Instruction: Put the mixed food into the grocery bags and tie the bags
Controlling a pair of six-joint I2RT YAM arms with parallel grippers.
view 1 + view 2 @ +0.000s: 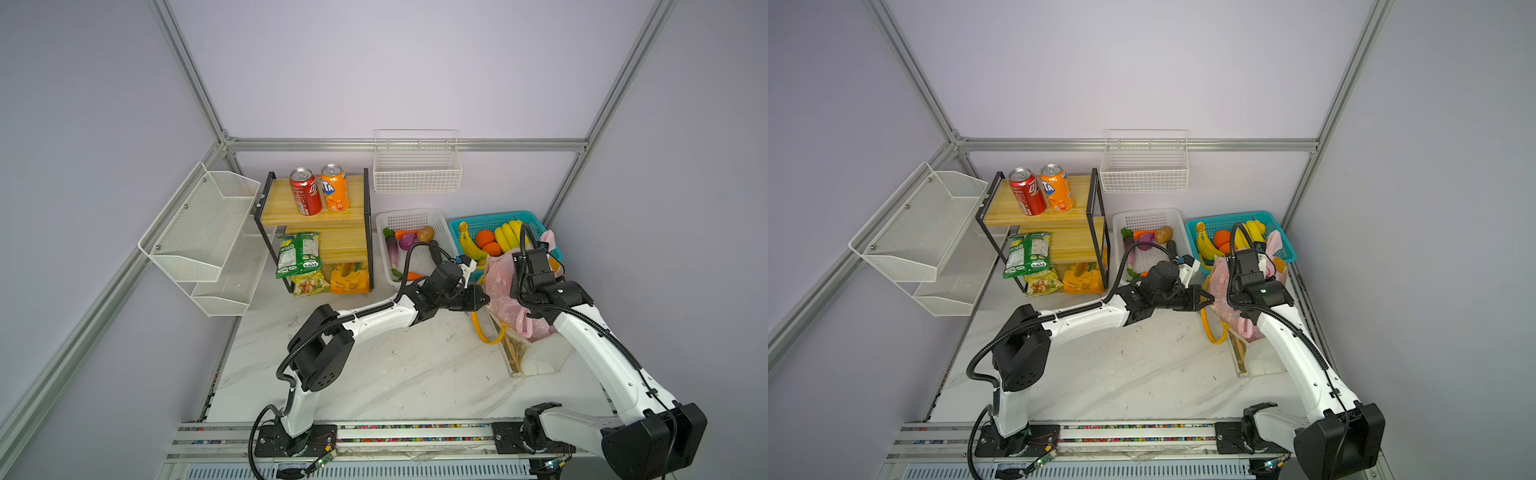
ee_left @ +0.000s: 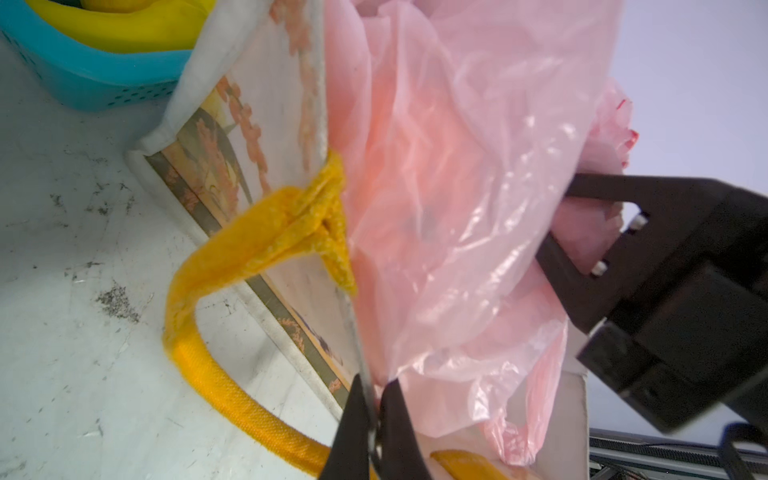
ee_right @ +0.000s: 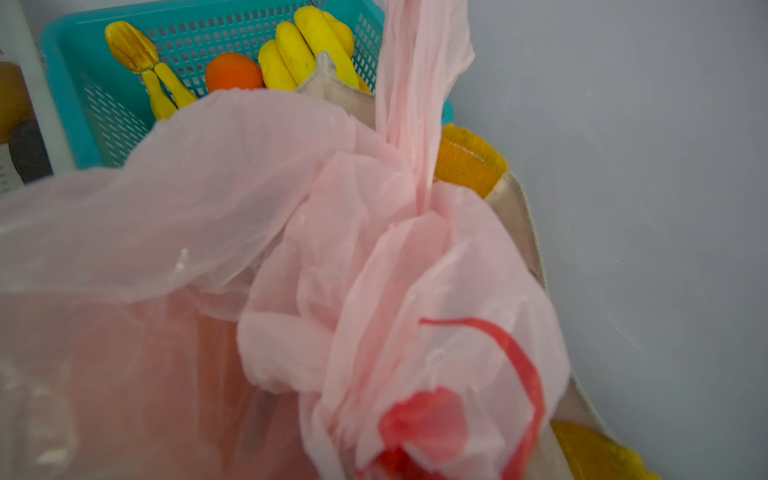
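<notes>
The left gripper (image 2: 374,384) had its fingers pressed together on the upper rim of the cream cloth tote (image 2: 270,104). Pink film lay against the same edge, and whether it was pinched as well could not be told. The right gripper (image 2: 563,220) pointed down from above and was clamped on the folds of the pink plastic bag (image 1: 500,278), its fingertips hidden in the film. The pink plastic bag sat in the tote's mouth and billowed above it, with one loop handle (image 3: 411,104) pulled taut upward and a red print (image 3: 424,424) on the film. The tote sat at the right of the table (image 1: 395,374), just in front of the teal basket (image 1: 490,219), with one yellow handle (image 2: 187,332) looped out onto the tabletop. The teal basket held yellow bananas (image 1: 509,232) and two orange round items (image 1: 485,239). The white basket (image 1: 409,212), just left of it, held the purple onion (image 1: 408,241), a potato (image 1: 425,233) and the dark eggplant (image 1: 436,253), partly behind the left arm's cable. On the wooden rack (image 1: 353,208), further left, the red soda can (image 1: 305,192) and orange soda can (image 1: 334,189) stood upright side by side on the top shelf. A green chip packet (image 1: 298,253) leaned at the lower shelf, with the yellow chip packet (image 1: 309,284) at its foot.
</notes>
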